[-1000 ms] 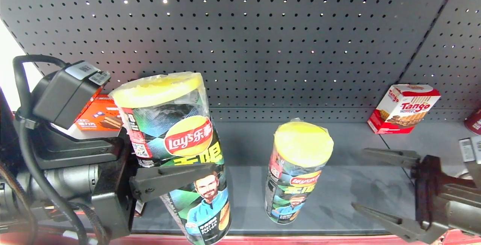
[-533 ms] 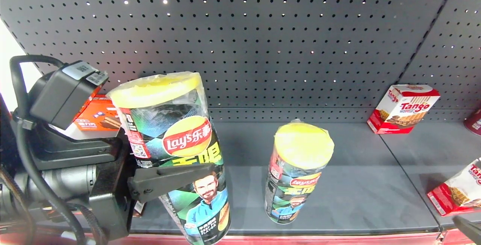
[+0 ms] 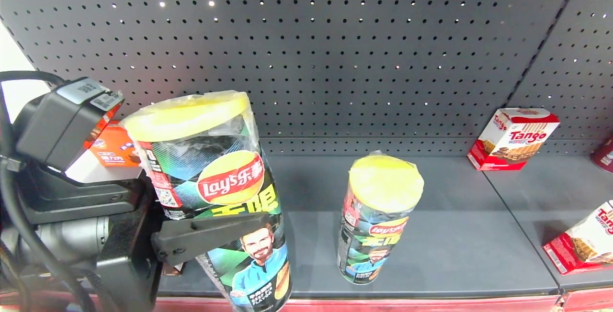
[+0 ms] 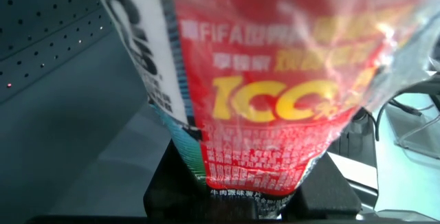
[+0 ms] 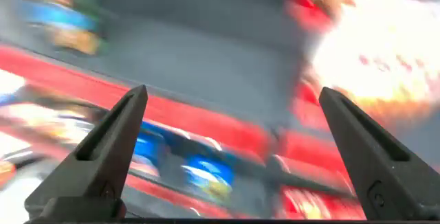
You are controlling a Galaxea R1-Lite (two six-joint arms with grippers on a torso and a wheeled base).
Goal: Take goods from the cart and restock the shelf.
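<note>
The left tool [image 3: 239, 228] is clenched around the middle of a chip canister [image 3: 210, 178], one dark finger [image 3: 215, 235] lying across its printed face. The canister hangs upright, yellow lid up, over the front left part of the shelf [image 3: 455, 250], and its base looks to sit at or just past the front edge. A second chip canister [image 3: 378, 221] stands on the shelf nearer the middle, apart from the held one.

To set it down well, I would carry the base inward past the front edge, keep it plumb, and leave a gap to the standing canister so the outer finger can come away without knocking it. The clear film wrap looks slick and loose, so letting go should wait until the base sits flat.

The left wrist view gives the held canister's red printed side [image 4: 268, 114] and the crinkled film; the head view gives the lid and the spacing. In the right wrist view the right tool [image 5: 232, 93] is spread wide with nothing between its fingers, over blurred coloured goods I cannot identify.

A wafer box [image 3: 515, 137] stands at the back right.
</note>
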